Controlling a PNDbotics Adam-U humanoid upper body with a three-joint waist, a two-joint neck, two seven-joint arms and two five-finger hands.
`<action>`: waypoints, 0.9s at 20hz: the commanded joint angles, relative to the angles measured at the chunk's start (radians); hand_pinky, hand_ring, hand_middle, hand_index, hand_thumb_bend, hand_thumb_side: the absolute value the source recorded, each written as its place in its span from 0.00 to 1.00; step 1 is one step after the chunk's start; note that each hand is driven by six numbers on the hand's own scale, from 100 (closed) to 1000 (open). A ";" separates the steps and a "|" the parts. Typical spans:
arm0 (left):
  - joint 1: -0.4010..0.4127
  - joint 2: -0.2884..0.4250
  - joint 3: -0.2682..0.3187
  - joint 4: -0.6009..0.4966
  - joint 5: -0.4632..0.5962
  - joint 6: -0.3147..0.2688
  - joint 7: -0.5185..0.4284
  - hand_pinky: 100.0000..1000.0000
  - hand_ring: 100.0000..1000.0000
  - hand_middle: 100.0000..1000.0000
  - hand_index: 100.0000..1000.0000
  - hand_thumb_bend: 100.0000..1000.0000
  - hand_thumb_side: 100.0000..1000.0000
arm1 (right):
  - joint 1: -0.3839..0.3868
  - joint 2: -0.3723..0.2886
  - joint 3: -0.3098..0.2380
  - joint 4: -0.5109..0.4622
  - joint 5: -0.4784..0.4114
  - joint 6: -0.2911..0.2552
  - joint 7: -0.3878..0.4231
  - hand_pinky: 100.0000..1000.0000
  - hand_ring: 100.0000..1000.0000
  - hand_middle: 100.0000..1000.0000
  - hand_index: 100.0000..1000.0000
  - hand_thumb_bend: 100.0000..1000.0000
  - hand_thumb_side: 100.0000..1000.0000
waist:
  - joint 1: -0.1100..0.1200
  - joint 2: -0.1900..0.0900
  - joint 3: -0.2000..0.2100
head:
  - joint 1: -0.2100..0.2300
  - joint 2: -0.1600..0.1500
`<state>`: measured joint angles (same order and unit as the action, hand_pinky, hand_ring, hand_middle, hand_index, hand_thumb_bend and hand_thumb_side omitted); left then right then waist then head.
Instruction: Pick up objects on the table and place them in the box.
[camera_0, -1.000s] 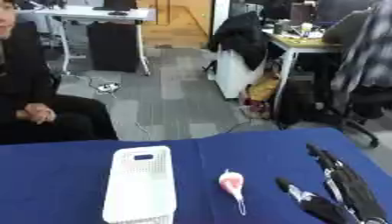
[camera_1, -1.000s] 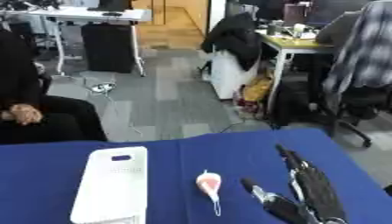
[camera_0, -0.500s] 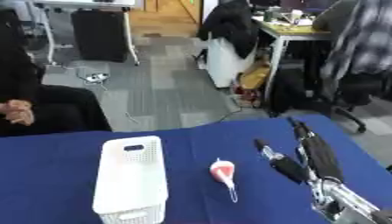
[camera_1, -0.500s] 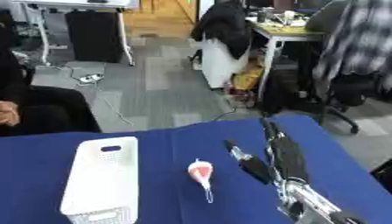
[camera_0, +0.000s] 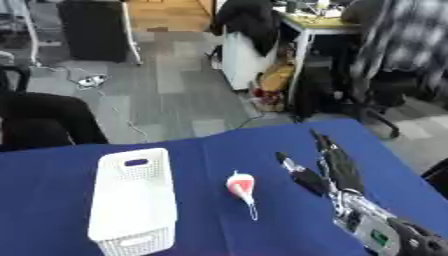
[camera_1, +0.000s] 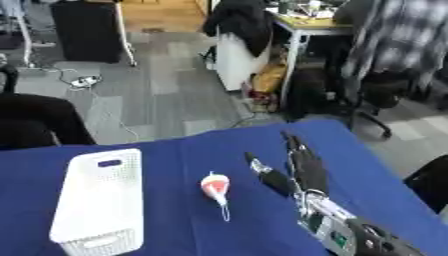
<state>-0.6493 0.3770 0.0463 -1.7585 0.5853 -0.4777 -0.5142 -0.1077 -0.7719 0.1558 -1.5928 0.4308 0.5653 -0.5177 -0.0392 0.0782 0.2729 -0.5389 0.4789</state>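
A small object with a red and white head and a thin pale handle (camera_0: 241, 190) lies on the blue table (camera_0: 210, 150) near its middle. To its left stands a long white perforated box (camera_0: 133, 199), nothing showing inside it. My right hand (camera_0: 334, 167) is held over the table just right of the small object, fingers straight and pointing away, thumb stretched toward the object, holding nothing. Its silver wrist runs to the lower right corner. My left hand does not show in either view.
Beyond the table's far edge lies grey floor with cables, a desk beside a white cabinet with a dark coat (camera_0: 254, 22) over it, and an office chair (camera_0: 385, 95). A seated person's dark legs (camera_0: 39, 120) are at the far left edge.
The whole picture has shifted as the head moved. My right hand has sunk a little and reached farther out over the table, staying to the right of the small object.
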 joint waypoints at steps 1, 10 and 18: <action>-0.025 0.004 -0.001 -0.018 0.008 0.004 0.004 0.63 0.77 0.88 0.79 0.03 0.91 | -0.024 -0.023 0.007 0.012 0.006 -0.013 -0.006 0.65 0.76 0.84 1.00 0.58 1.00 | 0.000 -0.008 0.003 | -0.015 0.005; -0.037 -0.007 -0.005 -0.025 0.011 0.013 0.011 0.63 0.77 0.88 0.79 0.03 0.91 | -0.046 0.000 0.046 0.018 0.080 -0.051 0.050 0.68 0.75 0.83 1.00 0.59 1.00 | -0.005 -0.005 0.014 | -0.006 -0.004; -0.063 -0.035 -0.017 -0.035 0.016 0.033 0.013 0.63 0.77 0.88 0.78 0.04 0.92 | -0.060 0.003 0.054 0.019 0.162 -0.068 0.107 0.71 0.76 0.82 1.00 0.59 1.00 | -0.015 0.006 0.040 | -0.023 -0.004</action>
<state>-0.6917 0.3378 0.0302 -1.7740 0.5923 -0.4500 -0.5024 -0.1516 -0.7458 0.2154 -1.5612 0.5795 0.4992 -0.4192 -0.0571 0.0943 0.3138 -0.5471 0.4786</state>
